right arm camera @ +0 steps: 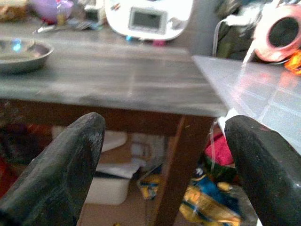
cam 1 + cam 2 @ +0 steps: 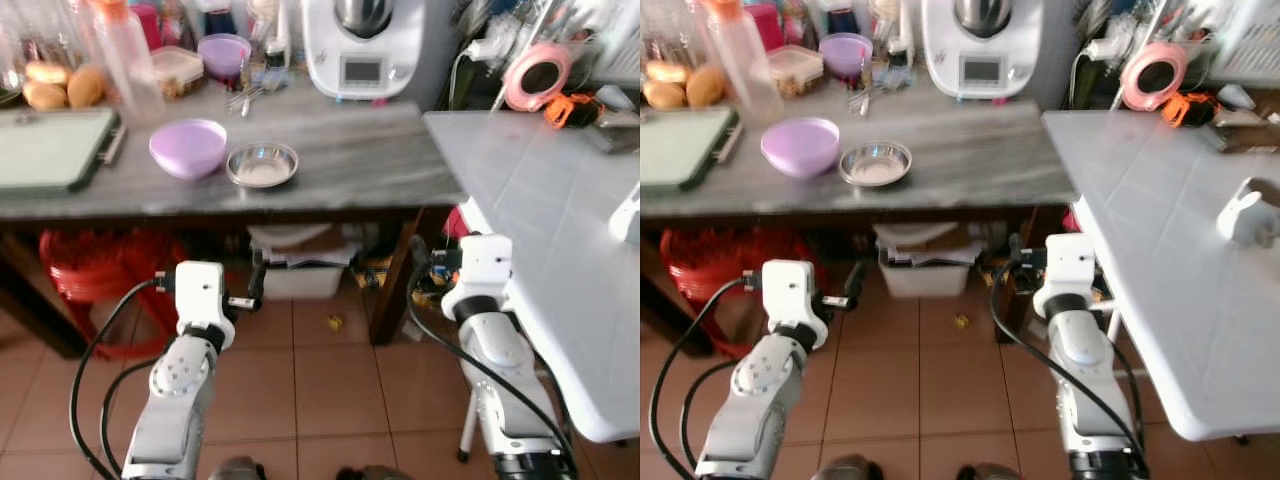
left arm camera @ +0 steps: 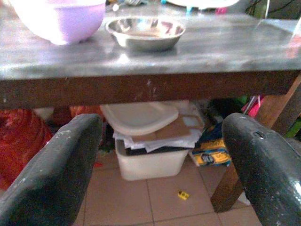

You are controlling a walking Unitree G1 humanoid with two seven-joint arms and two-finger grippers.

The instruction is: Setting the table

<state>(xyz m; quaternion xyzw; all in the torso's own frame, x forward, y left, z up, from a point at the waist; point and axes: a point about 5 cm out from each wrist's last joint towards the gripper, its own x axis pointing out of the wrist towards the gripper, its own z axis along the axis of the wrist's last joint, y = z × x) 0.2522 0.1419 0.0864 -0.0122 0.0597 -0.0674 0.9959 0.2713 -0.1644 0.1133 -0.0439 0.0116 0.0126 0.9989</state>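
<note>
Counter: grey stone counter [image 2: 350,150] across the far side, with a white table [image 2: 1140,190] butting against its right end.
Left gripper [image 3: 160,155]: jaws spread wide, holding nothing, held low in front of the counter edge, fingers aimed at the space beneath it.
Right gripper [image 1: 164,155]: jaws spread wide, holding nothing, low before the counter's right end, near the wooden leg [image 1: 171,169].
Steel bowl [image 2: 262,164]: upright on the counter near its front edge, mouth up; round, so no long axis shows.
Purple bowl [image 2: 188,147]: upright, just beside the steel bowl on its left, rims close.
Cutlery [image 2: 250,95]: loose heap behind the steel bowl; handles seem to run toward the counter's front, too blurred to tell.
Green board [image 2: 50,145]: flat at the counter's left end, long axis along the counter.
White appliance [image 2: 362,45]: at the counter's back, display facing the robot.
Under the counter: white bin [image 3: 148,157] with a lid and papers piled on it; red stool [image 2: 95,265] to its left.
</note>
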